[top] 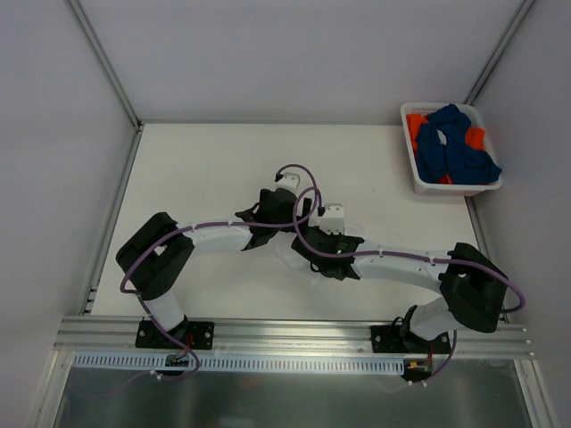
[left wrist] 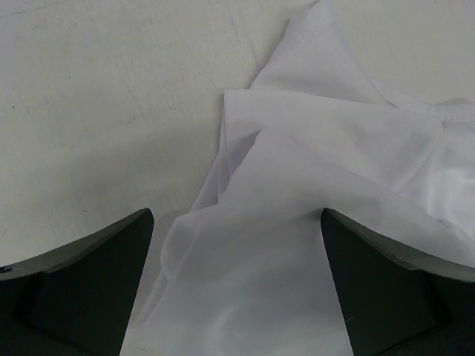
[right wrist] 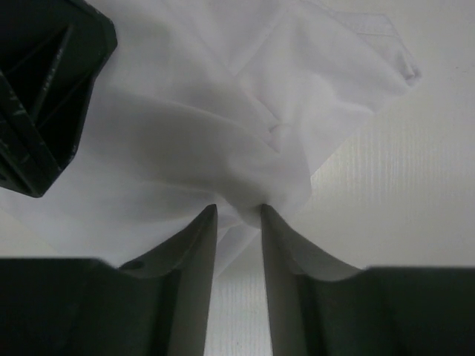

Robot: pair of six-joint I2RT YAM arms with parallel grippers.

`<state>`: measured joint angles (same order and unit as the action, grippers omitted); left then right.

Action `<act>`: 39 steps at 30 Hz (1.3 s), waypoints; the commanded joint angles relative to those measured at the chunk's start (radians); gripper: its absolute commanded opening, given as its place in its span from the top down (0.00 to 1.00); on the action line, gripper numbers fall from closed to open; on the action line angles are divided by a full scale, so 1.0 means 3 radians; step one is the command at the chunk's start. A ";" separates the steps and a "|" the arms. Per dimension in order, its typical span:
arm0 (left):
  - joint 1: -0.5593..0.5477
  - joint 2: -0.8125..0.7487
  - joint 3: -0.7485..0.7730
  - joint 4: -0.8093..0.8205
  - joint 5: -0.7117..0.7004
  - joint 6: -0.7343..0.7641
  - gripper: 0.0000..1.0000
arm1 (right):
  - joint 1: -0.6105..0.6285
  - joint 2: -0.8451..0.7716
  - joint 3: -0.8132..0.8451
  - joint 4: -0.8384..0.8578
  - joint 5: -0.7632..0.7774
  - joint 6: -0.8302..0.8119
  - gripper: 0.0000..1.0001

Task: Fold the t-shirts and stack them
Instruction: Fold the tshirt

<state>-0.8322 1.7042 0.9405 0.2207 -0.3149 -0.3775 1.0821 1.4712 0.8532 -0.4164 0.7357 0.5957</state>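
A plain white t-shirt [left wrist: 319, 148] lies crumpled on the white table, mostly hidden under both arms in the top view. My left gripper [left wrist: 237, 222] hovers just over it, open, its dark fingers [left wrist: 89, 274] wide apart with cloth spread below them. My right gripper [right wrist: 237, 209] has closed to a narrow gap, and a bunched fold of the white t-shirt [right wrist: 223, 126] lies between its tips, not yet pinched, with creases running in toward them. Dark blue [top: 455, 147] and orange [top: 415, 125] t-shirts are heaped in the basket.
The white plastic basket [top: 417, 178] stands at the back right, against the right wall. The left arm's dark wrist [right wrist: 44, 89] is close by at the upper left of the right wrist view. Both arms meet at the table's middle [top: 294, 227].
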 commanded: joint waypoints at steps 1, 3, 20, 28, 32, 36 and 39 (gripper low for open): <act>-0.0003 0.0056 0.0158 0.0118 0.0073 0.0062 0.03 | -0.0012 0.0081 -0.0016 0.0007 -0.0049 -0.0058 0.71; 0.0003 0.0102 0.0193 0.0128 0.0073 0.0057 0.14 | -0.0017 0.0087 -0.0021 0.0007 -0.0044 -0.0058 0.76; 0.0064 0.0368 0.0730 0.0042 0.0211 0.0097 0.96 | -0.0120 -0.0220 0.0004 -0.0330 0.0247 -0.0129 0.92; 0.0069 0.0603 0.1088 0.0006 0.0390 0.0144 0.94 | -0.0222 -0.0358 -0.0006 -0.0463 0.0299 -0.0175 0.92; 0.0069 0.0762 0.1252 0.0001 0.0604 0.0133 0.93 | -0.0227 -0.0384 0.0009 -0.0545 0.0339 -0.0160 0.92; 0.0069 0.0895 0.1385 0.0011 0.0722 0.0087 0.92 | -0.0232 -0.0455 0.0014 -0.0688 0.0431 -0.0089 0.92; 0.0069 0.0915 0.1431 0.0072 0.0784 0.0077 0.91 | -0.0232 -0.0542 0.0020 -0.0775 0.0483 -0.0068 0.91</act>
<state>-0.8097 1.9736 1.3216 0.2100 -0.1326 -0.3550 1.0031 1.3567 0.8520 -0.5827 0.8318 0.5941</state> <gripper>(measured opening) 0.087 0.089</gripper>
